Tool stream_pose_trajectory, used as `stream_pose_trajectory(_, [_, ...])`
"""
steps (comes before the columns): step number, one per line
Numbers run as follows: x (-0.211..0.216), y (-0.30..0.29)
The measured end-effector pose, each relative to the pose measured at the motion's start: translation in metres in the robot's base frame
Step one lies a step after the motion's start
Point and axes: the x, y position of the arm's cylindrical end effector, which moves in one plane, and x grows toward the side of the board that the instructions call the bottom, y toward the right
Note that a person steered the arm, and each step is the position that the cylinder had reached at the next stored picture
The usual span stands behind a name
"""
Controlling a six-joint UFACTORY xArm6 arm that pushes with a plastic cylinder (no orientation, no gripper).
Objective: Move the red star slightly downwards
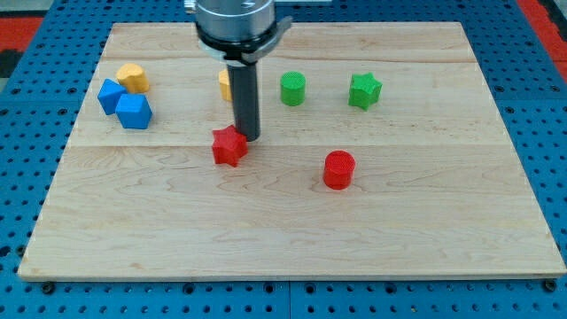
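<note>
The red star (229,146) lies on the wooden board (292,239), left of the middle. My tip (248,138) stands just at the star's upper right edge, touching or nearly touching it. The dark rod rises from there to the arm's head at the view's top. A yellow block (225,83) is partly hidden behind the rod, so its shape cannot be made out.
A red cylinder (338,169) sits to the right of the star. A green cylinder (293,89) and a green star (364,90) lie higher up. At the left are a yellow block (133,77) and two blue blocks (111,94) (135,112).
</note>
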Motion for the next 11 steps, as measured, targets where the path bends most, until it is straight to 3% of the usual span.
stream_pose_trajectory(2, [-0.011, -0.013])
stream_pose_trajectory(4, [0.009, -0.026])
stream_pose_trajectory(5, [-0.017, -0.048])
stream_pose_trajectory(6, [-0.026, -0.113])
stream_pose_trajectory(7, [0.012, -0.121])
stream_pose_trajectory(8, [0.045, -0.087])
stream_pose_trajectory(9, [0.048, -0.056])
stream_pose_trajectory(10, [0.026, -0.071])
stream_pose_trajectory(11, [-0.01, -0.008])
